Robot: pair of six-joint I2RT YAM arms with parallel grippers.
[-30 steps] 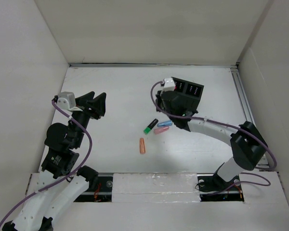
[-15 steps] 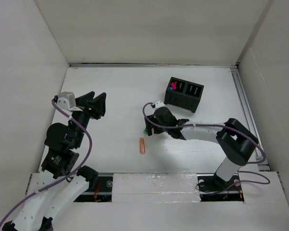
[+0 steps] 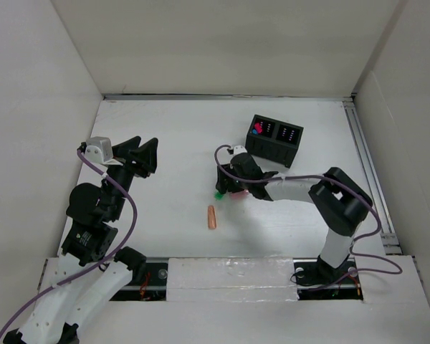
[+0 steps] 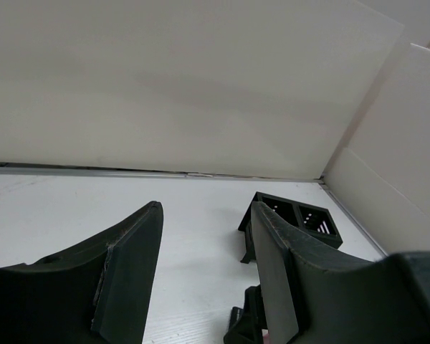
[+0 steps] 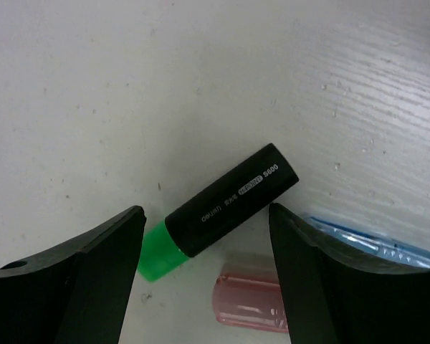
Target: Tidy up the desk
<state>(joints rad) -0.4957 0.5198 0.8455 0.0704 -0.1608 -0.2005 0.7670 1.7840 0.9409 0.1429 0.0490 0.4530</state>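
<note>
On the white desk (image 3: 165, 129), a black highlighter with a green end (image 5: 222, 208) lies flat, its green end (image 3: 219, 193) peeking out in the top view. My right gripper (image 5: 204, 215) hovers low over it, open, with one finger on each side and neither touching it. A pink capped marker (image 5: 251, 301) and a blue one (image 5: 376, 240) lie just beside it. An orange marker (image 3: 212, 216) lies alone nearer the arms. My left gripper (image 3: 143, 147) is raised at the left, open with nothing between its fingers (image 4: 129, 272).
The black organizer box (image 3: 274, 140) stands at the back right, with a red and blue item (image 3: 257, 130) in its left compartment. It also shows in the left wrist view as the organizer (image 4: 297, 218). White walls border the desk, and a metal rail (image 3: 365, 165) runs along the right.
My right gripper left the organizer, came down-left to the markers and opened over the green highlighter. A red and blue item now shows in the organizer. The left arm stayed still.
</note>
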